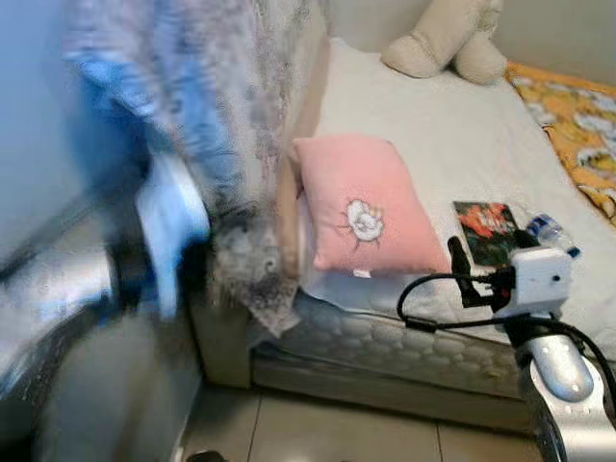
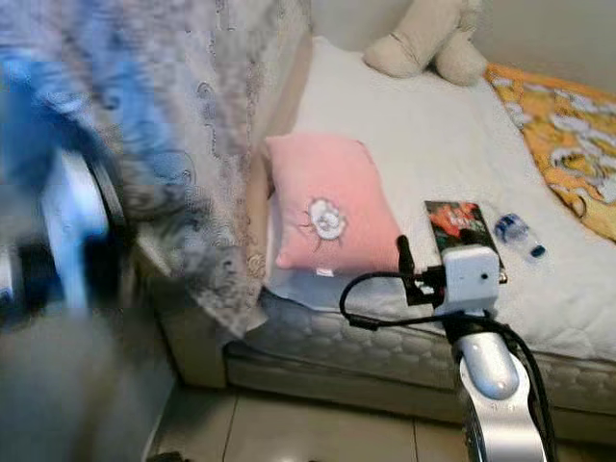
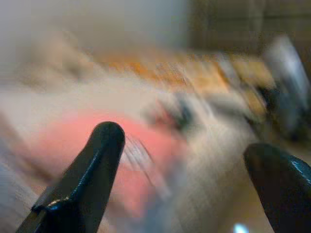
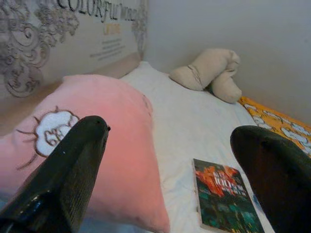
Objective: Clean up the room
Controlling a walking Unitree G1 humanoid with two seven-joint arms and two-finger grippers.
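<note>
Wide apart stand the jaws of both my grippers, empty: my right gripper (image 4: pixel 170 160) hangs over the near edge of the white bed (image 1: pixel 452 144), aimed across it between the pink pillow (image 1: pixel 361 204) and the book, and my left gripper (image 3: pixel 187 160) is a blur beside the patterned headboard (image 2: pixel 207 125). On the bed, from largest down, lie an orange blanket (image 1: pixel 577 115) along its far side, the pillow by the headboard, a beige plush toy (image 1: pixel 448 38) at the far end, a dark book (image 2: pixel 460 231) just beside the pillow, and a small water bottle (image 2: pixel 518 236) next to the book.
</note>
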